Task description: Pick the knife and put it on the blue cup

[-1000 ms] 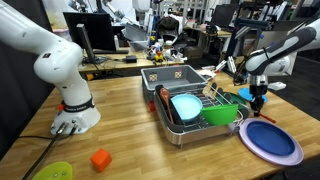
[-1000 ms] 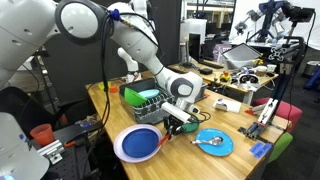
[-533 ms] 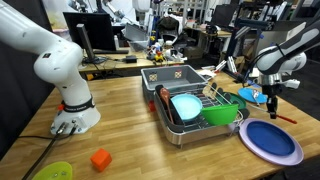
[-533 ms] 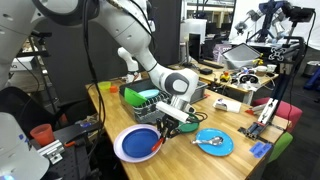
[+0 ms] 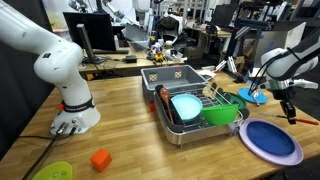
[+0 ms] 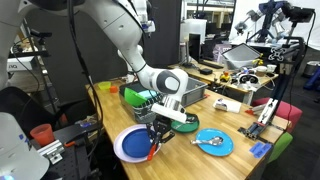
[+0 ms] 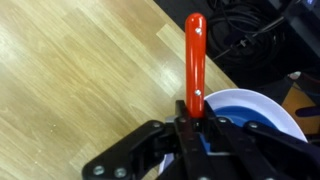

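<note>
My gripper is shut on the middle of the red-orange knife, which sticks straight out ahead of the jaws. In both exterior views the gripper hangs just above the large blue-purple plate, and the plate's rim also shows in the wrist view. The bright-blue plate sits on the table to one side of the gripper, apart from it, with a small pale object resting on it.
A dish rack holds a pale turquoise bowl and a green bowl. An orange cube and a yellow-green plate lie near the front edge. A red cup stands off the table. Cables lie beyond the edge.
The gripper has carried the knife sideways, away from the bright-blue plate, and now hangs higher over the blue-purple plate. Nothing else has moved.
</note>
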You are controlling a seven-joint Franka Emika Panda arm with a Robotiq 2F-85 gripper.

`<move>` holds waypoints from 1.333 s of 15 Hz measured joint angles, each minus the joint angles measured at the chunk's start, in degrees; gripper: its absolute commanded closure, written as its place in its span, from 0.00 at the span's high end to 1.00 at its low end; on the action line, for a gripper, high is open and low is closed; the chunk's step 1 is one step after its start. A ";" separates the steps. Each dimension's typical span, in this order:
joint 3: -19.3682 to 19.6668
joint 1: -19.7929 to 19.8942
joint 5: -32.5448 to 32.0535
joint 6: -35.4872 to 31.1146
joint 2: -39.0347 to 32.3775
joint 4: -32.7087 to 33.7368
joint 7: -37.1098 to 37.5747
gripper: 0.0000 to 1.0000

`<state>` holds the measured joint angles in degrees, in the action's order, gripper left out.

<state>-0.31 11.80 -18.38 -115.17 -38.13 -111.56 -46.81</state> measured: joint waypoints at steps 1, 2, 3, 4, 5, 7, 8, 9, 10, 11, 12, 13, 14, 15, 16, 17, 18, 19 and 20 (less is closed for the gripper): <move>-0.02 -0.28 -0.80 0.01 0.02 -0.69 -1.63 0.04; -0.06 -0.59 -1.48 0.01 0.06 -1.22 -3.15 0.16; -0.11 -0.84 -1.59 0.01 0.09 -1.51 -4.69 0.16; -0.14 -1.03 -1.59 0.01 0.16 -1.58 -5.74 0.16; -0.14 -1.08 -1.59 0.02 0.23 -1.58 -6.32 0.16; -0.13 -1.05 -1.59 0.03 0.28 -1.58 -6.73 0.16; -0.13 -1.05 -1.59 0.04 0.28 -1.58 -6.78 0.16; -0.13 -1.05 -1.59 0.04 0.28 -1.58 -6.79 0.16; -0.13 -1.04 -1.59 0.04 0.28 -1.58 -6.79 0.16; -0.13 -1.05 -1.59 0.05 0.28 -1.58 -6.80 0.04; -0.13 -1.05 -1.59 0.05 0.28 -1.58 -6.80 0.04; -0.13 -1.08 -1.51 0.04 0.24 -1.57 -6.80 0.04; -0.13 -1.17 -1.52 0.04 0.16 -1.57 -6.80 0.04; -0.11 -1.42 -1.75 0.04 0.04 -1.62 -6.80 0.05; -0.09 -1.85 -2.49 0.03 -0.04 -1.87 -6.80 0.04; -0.07 -2.48 -4.02 -0.08 -0.08 -2.44 -6.80 0.04; -0.04 -3.23 -5.85 -0.27 -0.09 -3.26 -6.78 0.04; 0.01 -4.03 -7.79 -0.55 -0.09 -4.19 -6.68 0.04; 0.10 -4.79 -9.62 -0.98 -0.10 -5.17 -6.44 0.04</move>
<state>-0.21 7.01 -28.00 -116.15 -38.22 -116.73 -53.26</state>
